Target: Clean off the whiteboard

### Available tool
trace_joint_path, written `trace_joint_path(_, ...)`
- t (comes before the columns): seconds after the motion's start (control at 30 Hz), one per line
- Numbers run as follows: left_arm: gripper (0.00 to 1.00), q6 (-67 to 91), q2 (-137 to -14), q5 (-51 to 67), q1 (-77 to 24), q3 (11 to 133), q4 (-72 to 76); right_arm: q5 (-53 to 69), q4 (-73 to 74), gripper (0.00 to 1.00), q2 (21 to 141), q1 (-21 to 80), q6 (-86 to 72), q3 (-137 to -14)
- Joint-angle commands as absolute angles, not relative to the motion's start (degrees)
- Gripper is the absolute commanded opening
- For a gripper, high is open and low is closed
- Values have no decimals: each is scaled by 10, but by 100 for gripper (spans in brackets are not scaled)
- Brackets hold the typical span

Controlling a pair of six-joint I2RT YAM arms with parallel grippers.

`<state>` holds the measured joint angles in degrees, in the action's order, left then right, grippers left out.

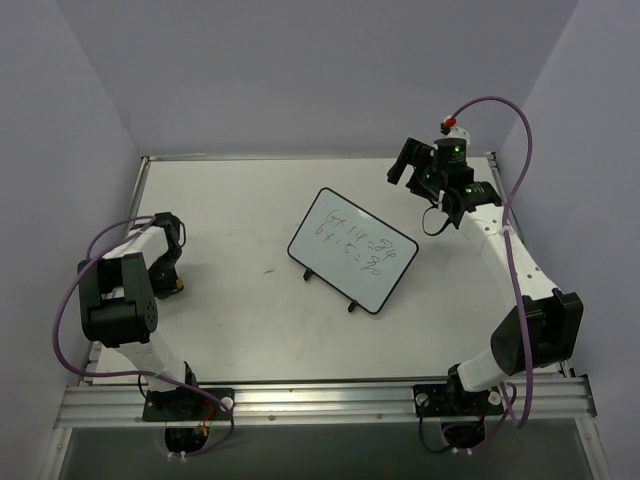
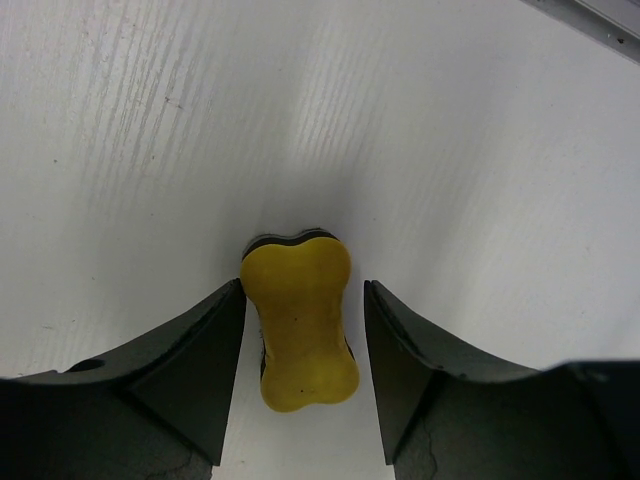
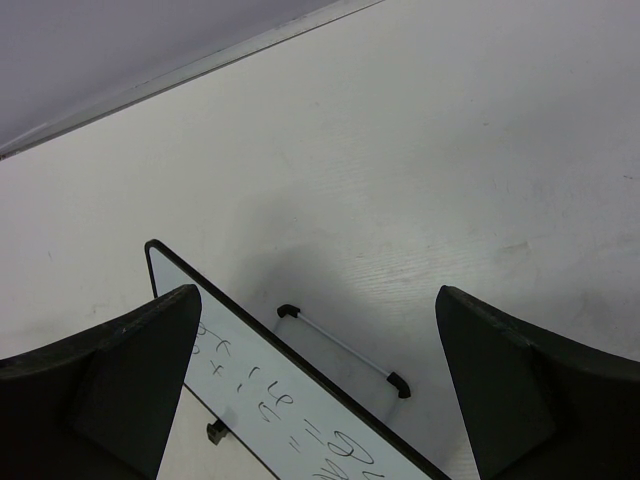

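Hovering my left jaws low over the tabletop (image 1: 240, 335), spread on either side of the yellow eraser (image 2: 300, 325), small gap each side, not touching it. Right jaws are spread wide too, gripping nothing, up by the far right corner. The whiteboard (image 1: 352, 250) sits mid-tabletop at a diagonal on 2 black feet, handwriting across it, near my right jaws.

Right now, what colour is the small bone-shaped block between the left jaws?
The small bone-shaped block is yellow; the left wrist view shows it best.
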<state>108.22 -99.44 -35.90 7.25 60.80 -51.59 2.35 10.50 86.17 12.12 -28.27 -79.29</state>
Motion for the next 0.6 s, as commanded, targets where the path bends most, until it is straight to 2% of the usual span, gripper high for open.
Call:
trace_joint_path(0.0, 58, 1062, -1000, -366, 74, 628, -519, 14, 92, 100, 862, 127, -275, -795)
trace_joint_path(0.13, 55, 1048, -1007, -365, 74, 640, -519, 14, 91, 100, 861, 126, -275, -794)
trace_joint_path(0.57, 54, 1025, -1030, -358, 75, 667, -530, 8, 93, 100, 850, 127, -272, -791)
